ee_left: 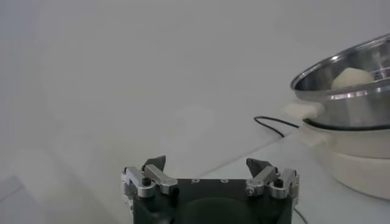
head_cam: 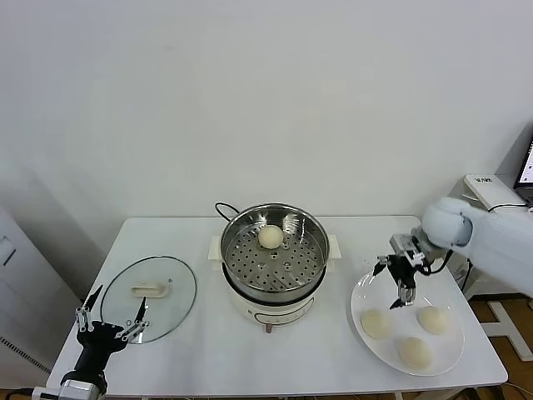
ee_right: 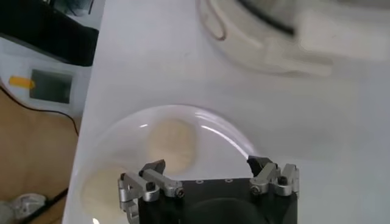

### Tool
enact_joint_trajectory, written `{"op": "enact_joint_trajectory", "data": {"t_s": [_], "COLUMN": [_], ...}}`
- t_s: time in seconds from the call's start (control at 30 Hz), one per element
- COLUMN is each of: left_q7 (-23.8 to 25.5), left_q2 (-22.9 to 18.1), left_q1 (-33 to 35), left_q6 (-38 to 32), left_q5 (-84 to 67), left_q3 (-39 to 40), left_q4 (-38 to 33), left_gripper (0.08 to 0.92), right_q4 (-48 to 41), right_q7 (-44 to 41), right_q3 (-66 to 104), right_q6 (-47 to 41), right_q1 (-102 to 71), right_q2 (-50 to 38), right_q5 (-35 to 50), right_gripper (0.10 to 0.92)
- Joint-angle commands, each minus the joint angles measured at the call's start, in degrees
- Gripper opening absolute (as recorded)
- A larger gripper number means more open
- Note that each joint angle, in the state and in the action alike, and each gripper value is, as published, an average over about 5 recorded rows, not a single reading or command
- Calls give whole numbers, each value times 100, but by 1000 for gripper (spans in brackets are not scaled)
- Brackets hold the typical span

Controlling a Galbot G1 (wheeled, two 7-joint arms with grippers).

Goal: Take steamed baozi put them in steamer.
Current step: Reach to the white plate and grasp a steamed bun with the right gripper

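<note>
A round glass lid (head_cam: 150,298) with a white handle was laid flat at the table's (head_cam: 250,367) near left. A white plate (head_cam: 450,354) was set at the near right.

Steamer (head_cam: 273,250) shiny perforated metal; baozi (head_cam: 270,237) smooth matt dough; lid (head_cam: 150,297) clear glass; plate (head_cam: 366,293) glossy white.

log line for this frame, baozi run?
phase: reach next bun | right gripper: open, over plate | baozi: one in steamer, three on plate | left gripper: open, parked by glass lid
</note>
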Motion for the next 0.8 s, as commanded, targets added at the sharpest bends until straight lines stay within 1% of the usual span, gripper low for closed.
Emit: {"op": "enact_joint_trajectory", "data": {"t_s": [0.03, 0.4, 0.8], "left_q7": [-13, -18, -103], "left_q2": [19, -43, -107], "left_q1": [-5, 50, 136], "left_q6": [22, -5, -75], "left_q5": [26, 97, 146], "left_q3": [8, 19, -27], "left_q4": [16, 20, -35], "left_gripper": [823, 823, 823], "right_q4": [160, 9, -22], "right_q7": [190, 361, 432], "right_q3": [608, 769, 776], "right_q6": [-150, -207, -266], "right_q1": [-1149, -1329, -1416], "right_q2": [-258, -114, -32], "right_q5": [-174, -81, -217], "right_gripper": [823, 823, 815]}}
